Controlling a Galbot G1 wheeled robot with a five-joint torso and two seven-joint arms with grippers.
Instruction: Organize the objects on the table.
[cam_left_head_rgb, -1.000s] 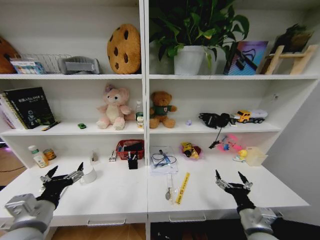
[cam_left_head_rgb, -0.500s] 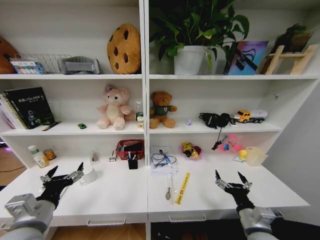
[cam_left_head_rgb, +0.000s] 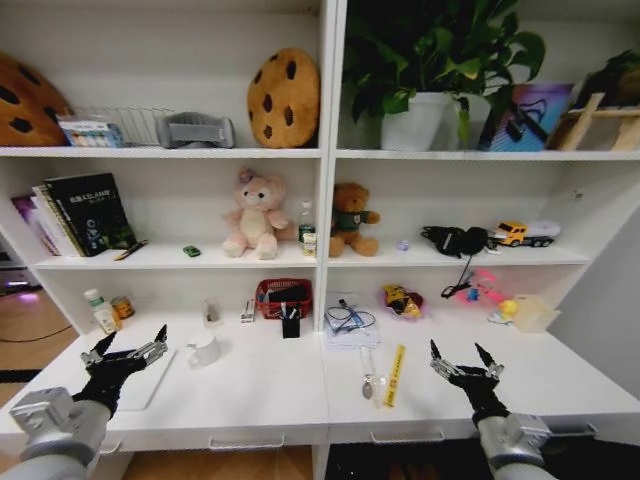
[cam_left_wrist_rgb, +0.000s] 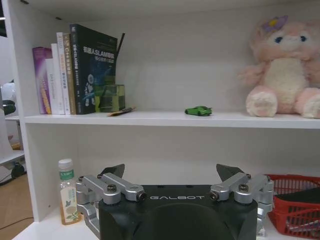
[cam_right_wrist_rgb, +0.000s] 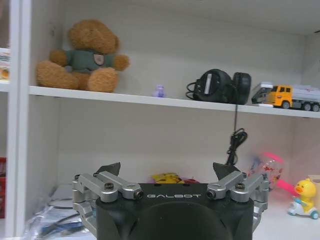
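**Q:** Where are the two end effectors, and are they holding anything?

**A:** In the head view, the left end effector (cam_left_head_rgb: 128, 350) hovers over the white tabletop (cam_left_head_rgb: 260, 385) at about 8 o'clock, its fingers spread and empty. The right end effector (cam_left_head_rgb: 465, 358) hovers at about 4 o'clock, also spread and empty. Neither touches anything.

**Q:** Where are the objects to be organised?

**A:** A flat pale slab, likely the silver laptop (cam_left_head_rgb: 150, 385), lies on the tabletop directly under the left end effector; its logo cannot be made out. A white mug (cam_left_head_rgb: 205, 350) stands just beside it, towards 3 o'clock. A white-lidded bottle (cam_left_head_rgb: 100, 311) stands at the back of the tabletop at 9 o'clock. A tiny green toy car (cam_left_head_rgb: 191, 251) sits on the middle shelf beside a pink plush toy (cam_left_head_rgb: 256, 214). A black pen holder (cam_left_head_rgb: 291, 322) with markers stands in front of a red wire basket (cam_left_head_rgb: 283, 296).

**Q:** What could go wrong from here?

**A:** Probably a sideways reach by the left arm would knock the mug, since it stands so close. The thin laptop offers little edge to pinch, so spread fingers may skid off it. On the right, a yellow ruler (cam_left_head_rgb: 396, 362) and loose cables (cam_left_head_rgb: 350, 318) lie near and could snag.
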